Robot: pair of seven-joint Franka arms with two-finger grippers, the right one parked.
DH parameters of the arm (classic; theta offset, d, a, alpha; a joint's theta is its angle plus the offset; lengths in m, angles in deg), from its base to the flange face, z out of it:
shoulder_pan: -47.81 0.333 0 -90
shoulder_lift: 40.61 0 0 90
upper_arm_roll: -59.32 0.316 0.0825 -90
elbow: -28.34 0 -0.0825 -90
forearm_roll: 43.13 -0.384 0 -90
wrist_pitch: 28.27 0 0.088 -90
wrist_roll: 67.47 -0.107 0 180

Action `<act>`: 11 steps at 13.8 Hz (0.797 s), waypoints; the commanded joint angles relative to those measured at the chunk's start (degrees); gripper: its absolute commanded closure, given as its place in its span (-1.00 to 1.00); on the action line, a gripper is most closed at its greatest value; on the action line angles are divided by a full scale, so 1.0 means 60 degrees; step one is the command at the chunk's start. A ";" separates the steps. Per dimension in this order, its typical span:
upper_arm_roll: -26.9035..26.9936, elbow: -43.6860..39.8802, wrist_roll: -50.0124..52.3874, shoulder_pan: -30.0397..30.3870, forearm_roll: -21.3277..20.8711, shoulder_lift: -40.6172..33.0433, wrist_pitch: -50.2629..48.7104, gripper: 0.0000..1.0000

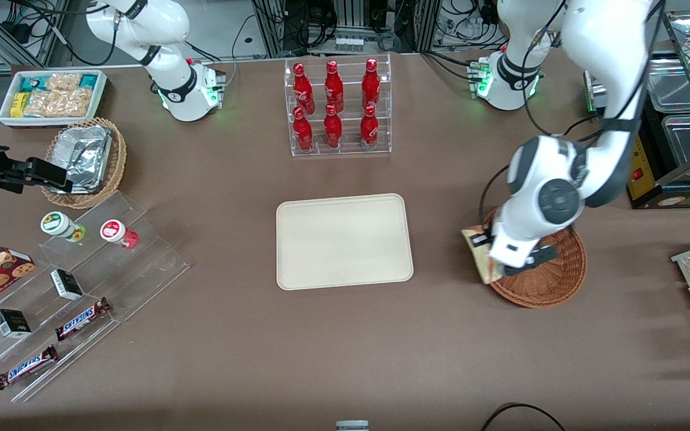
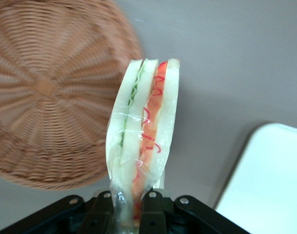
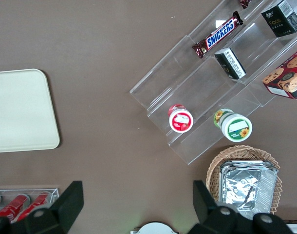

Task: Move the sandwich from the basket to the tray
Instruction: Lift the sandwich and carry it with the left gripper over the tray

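Front view: left arm's gripper point(image 1: 495, 258) sits at centre-right of the frame, over the edge of the basket point(image 1: 551, 281) nearest the tray. Fingers are clamped on the sandwich point(image 1: 481, 251); the wedge sticks out past the basket rim on the tray side, above the brown table point(image 1: 345, 347). Whether the sandwich touches the rim cannot be told from this view.

Left wrist view: sandwich point(image 2: 143, 131) held at its narrow end between the two black fingers point(image 2: 151, 214), pressed tight against the clear wrap. Cut edge faces the camera: pale bread, a green layer, red and pink filling. The woven basket point(image 2: 46, 97) lies below and beside the sandwich, nothing in it. A rounded corner of the tray point(image 2: 265, 185) shows near the gripper, apart from the sandwich.

Tray point(image 1: 344, 240): centre of the front view, flat, cream-beige, bare surface, well apart from the basket, bare table between them.

Other items, front view:
- Clear rack of red bottles point(image 1: 337, 108), upper centre, farther from the camera than the tray.
- Tan wicker basket with a foil container point(image 1: 84, 160), left side, toward the parked arm's end.
- White bin of packaged snacks point(image 1: 53, 96), upper left.
- Acrylic stepped shelf point(image 1: 69, 287) with Snickers bars point(image 1: 79, 319), lower left.
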State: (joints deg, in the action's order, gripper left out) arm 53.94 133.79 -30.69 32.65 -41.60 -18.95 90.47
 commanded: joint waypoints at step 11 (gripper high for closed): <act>0.0092 -0.4110 0.1280 -0.3112 0.0696 0.3038 -0.0513 1.00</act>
State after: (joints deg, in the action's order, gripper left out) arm 53.69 114.36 -25.79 15.76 -38.57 -4.03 89.55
